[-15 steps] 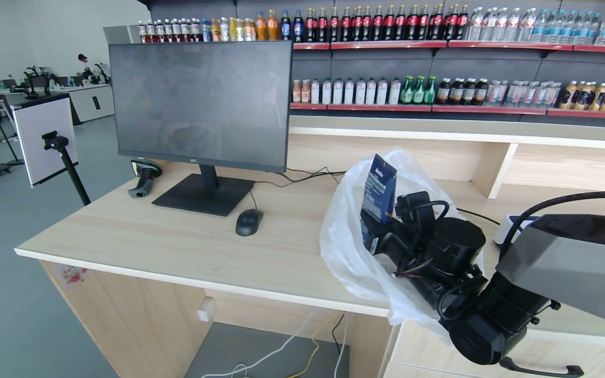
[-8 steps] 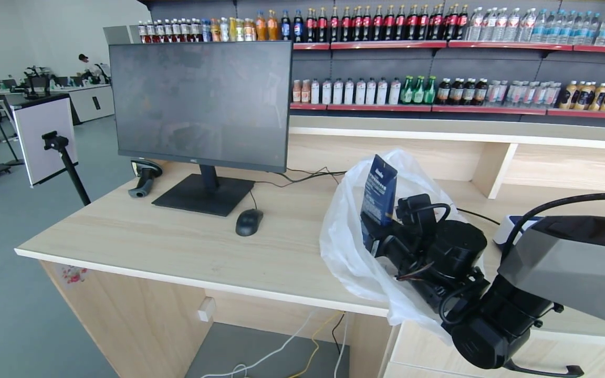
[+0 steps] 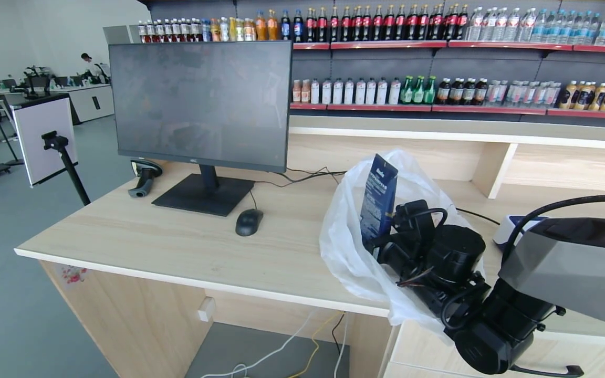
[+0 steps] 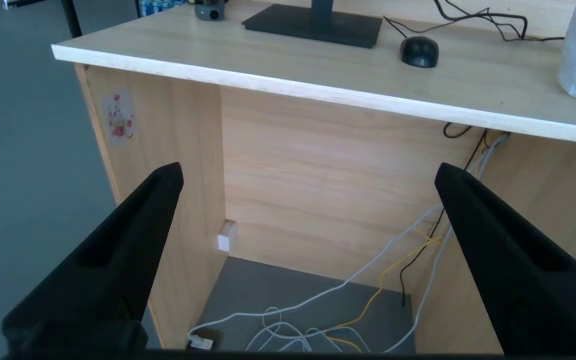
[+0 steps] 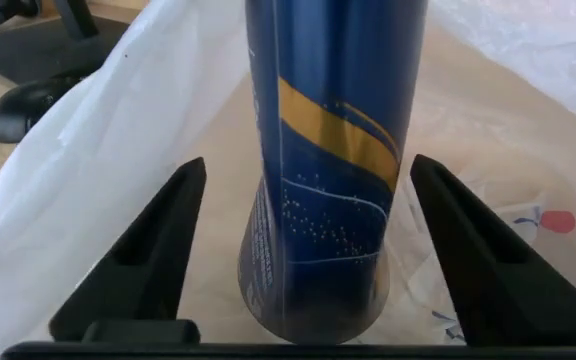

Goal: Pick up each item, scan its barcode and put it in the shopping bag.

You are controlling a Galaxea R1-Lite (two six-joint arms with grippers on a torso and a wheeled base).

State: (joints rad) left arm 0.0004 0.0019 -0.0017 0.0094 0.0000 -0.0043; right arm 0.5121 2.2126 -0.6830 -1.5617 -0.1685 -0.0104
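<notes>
Monitor and mouse on the counter — bottle shelves behind.

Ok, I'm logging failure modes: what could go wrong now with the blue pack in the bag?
The blue pack stands tall between the open fingers of the right hand; pulling back could tip it. The shopping bag droops over the counter edge, so a snagged finger might drag it off.
</notes>
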